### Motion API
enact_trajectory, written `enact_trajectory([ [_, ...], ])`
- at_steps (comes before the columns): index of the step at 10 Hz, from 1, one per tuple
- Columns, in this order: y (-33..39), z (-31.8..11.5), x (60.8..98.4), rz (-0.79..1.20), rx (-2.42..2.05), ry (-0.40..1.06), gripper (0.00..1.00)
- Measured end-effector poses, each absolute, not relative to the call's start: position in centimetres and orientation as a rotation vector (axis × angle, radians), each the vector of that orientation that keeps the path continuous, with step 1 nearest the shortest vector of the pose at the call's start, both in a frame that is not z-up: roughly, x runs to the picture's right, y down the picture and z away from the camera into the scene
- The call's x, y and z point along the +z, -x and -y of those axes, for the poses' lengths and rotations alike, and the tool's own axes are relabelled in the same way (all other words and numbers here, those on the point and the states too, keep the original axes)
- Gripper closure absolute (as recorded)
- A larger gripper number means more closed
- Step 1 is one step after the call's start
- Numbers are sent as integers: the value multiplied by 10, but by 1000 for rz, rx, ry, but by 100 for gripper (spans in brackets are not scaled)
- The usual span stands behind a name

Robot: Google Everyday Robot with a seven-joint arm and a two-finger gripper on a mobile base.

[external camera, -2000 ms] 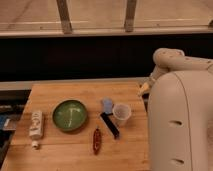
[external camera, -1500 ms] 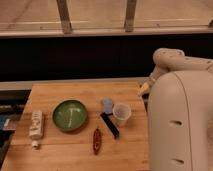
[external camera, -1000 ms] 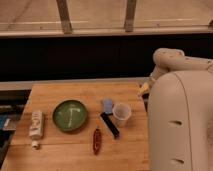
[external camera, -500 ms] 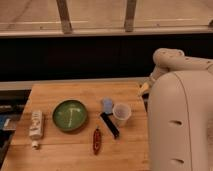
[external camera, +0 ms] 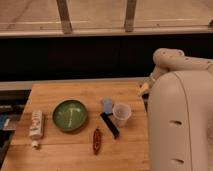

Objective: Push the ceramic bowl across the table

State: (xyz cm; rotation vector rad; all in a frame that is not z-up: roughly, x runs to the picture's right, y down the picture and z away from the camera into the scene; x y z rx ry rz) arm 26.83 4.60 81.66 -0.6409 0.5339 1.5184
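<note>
The ceramic bowl [external camera: 70,115] is round, shallow and glossy green with pale streaks inside. It sits on the left half of the wooden table [external camera: 60,93]. My white arm [external camera: 180,115] fills the right side of the view. The gripper [external camera: 144,89] shows only as a small pale tip at the table's far right edge, mostly hidden behind the arm. It is well to the right of the bowl and does not touch it.
A translucent plastic cup [external camera: 121,114] stands right of the bowl, with a small blue object [external camera: 107,104] and a black bar [external camera: 109,124] beside it. A red item [external camera: 96,141] lies near the front edge. A white bottle [external camera: 35,125] lies at the left.
</note>
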Motion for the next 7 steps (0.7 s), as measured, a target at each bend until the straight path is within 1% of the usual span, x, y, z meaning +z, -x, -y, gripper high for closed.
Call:
enact_trajectory([
  [5, -268, -45, 816, -527, 1521, 638, 20],
  [7, -261, -35, 809, -481, 1525, 628, 20],
])
